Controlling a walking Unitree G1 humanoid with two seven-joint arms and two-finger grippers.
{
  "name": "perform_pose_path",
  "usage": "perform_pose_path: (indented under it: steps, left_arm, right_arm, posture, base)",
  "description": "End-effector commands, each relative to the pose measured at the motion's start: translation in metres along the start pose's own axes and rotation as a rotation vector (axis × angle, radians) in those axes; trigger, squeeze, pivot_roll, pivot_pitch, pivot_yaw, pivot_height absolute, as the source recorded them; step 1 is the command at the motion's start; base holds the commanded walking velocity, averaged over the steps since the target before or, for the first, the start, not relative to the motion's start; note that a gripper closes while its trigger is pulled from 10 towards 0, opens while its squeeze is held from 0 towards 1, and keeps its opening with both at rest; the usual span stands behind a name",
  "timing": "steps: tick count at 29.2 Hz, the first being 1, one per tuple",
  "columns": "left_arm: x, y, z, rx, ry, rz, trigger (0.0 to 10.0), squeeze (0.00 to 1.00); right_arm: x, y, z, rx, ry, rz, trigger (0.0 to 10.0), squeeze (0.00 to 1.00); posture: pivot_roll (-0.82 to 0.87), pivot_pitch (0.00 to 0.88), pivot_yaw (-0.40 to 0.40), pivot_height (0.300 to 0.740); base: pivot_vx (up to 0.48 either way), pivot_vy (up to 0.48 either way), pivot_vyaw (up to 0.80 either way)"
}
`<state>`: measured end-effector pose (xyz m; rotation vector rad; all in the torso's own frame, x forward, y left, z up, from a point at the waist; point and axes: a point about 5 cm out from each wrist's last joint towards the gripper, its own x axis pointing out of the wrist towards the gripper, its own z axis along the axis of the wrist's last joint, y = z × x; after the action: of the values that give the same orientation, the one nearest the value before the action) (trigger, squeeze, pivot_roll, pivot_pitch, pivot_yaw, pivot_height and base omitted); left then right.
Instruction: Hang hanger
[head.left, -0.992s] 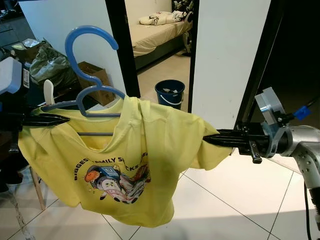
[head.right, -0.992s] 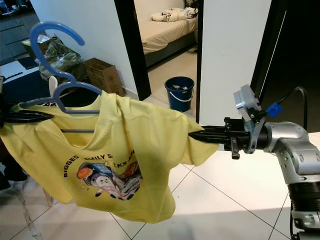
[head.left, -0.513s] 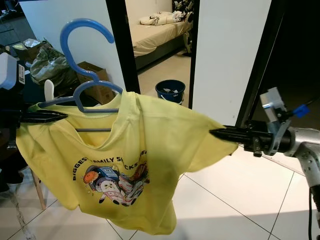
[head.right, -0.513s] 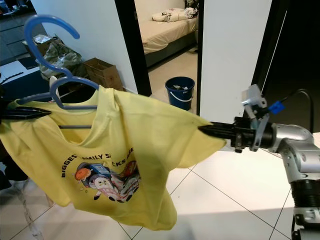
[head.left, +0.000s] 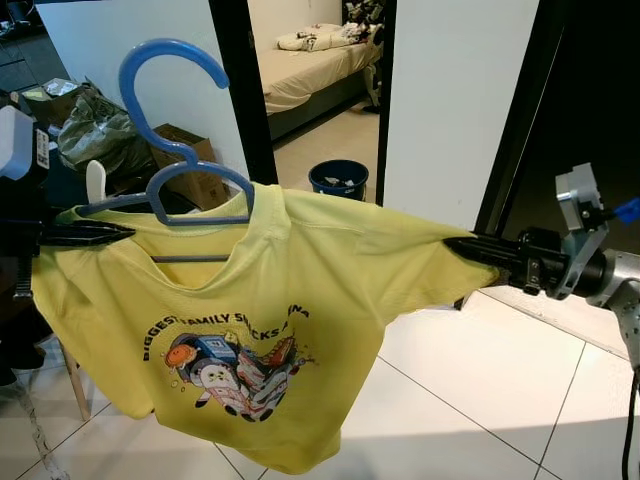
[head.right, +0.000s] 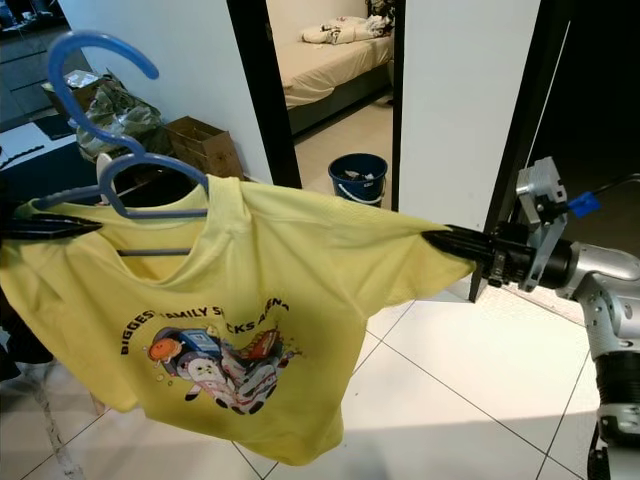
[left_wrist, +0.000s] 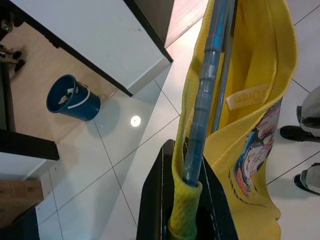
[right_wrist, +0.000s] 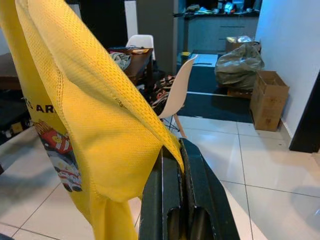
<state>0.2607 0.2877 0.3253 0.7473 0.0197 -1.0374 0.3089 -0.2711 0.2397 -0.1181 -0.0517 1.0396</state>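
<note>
A blue plastic hanger (head.left: 168, 118) with a tall hook sits inside the neck of a yellow printed T-shirt (head.left: 260, 330), held in mid-air before me. My left gripper (head.left: 112, 233) is shut on the hanger's left end with the shirt's shoulder wrapped over it; the left wrist view shows the blue hanger arm (left_wrist: 202, 120) and yellow cloth clamped between the fingers (left_wrist: 155, 200). My right gripper (head.right: 436, 241) is shut on the shirt's right sleeve, stretching the shirt (right_wrist: 85, 115) out flat between both arms.
A dark doorway frame (head.left: 232, 90) opens onto a bedroom with a bed (head.left: 300, 70). A blue bucket (head.left: 338, 180) stands on the floor by the white wall (head.left: 450, 100). A cardboard box (head.right: 208, 145) and a stuffed bag (head.left: 95, 135) lie at left. White tiled floor (head.left: 480, 390) below.
My right gripper has pulled the sleeve out to the right, drawing the bunched shirt flat and taut. The hanger and left gripper have barely moved.
</note>
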Motion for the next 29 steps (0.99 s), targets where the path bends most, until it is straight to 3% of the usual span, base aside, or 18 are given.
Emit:
perform_pose_path:
  steps: [1, 16, 28, 29]
  left_arm:
    - [-0.013, 0.003, 0.003, 0.017, 0.031, 0.032, 10.0, 0.0]
    - [-0.016, 0.001, 0.0, 0.005, 0.027, 0.061, 10.0, 0.0]
    - [-0.008, -0.004, -0.007, -0.016, -0.008, 0.059, 10.0, 0.0]
    - [-0.003, -0.007, -0.009, -0.031, -0.026, 0.048, 10.0, 0.0]
  right_arm:
    - [0.001, -0.002, 0.002, -0.019, 0.001, -0.007, 0.0, 0.0]
    - [-0.004, -0.009, -0.009, -0.004, 0.035, -0.068, 0.0, 0.0]
    - [0.0, -0.009, -0.021, 0.008, 0.062, -0.083, 0.0, 0.0]
    - [0.006, -0.008, -0.026, 0.026, 0.064, -0.107, 10.0, 0.0]
  posture:
    - [0.0, 0.0, 0.074, 0.74]
    - [0.0, 0.0, 0.07, 0.74]
    - [-0.01, 0.0, 0.07, 0.74]
    - [-0.01, 0.0, 0.07, 0.74]
  base:
    - [0.0, 0.0, 0.0]
    - [0.0, 0.0, 0.0]
    - [0.0, 0.0, 0.0]
    - [0.0, 0.0, 0.0]
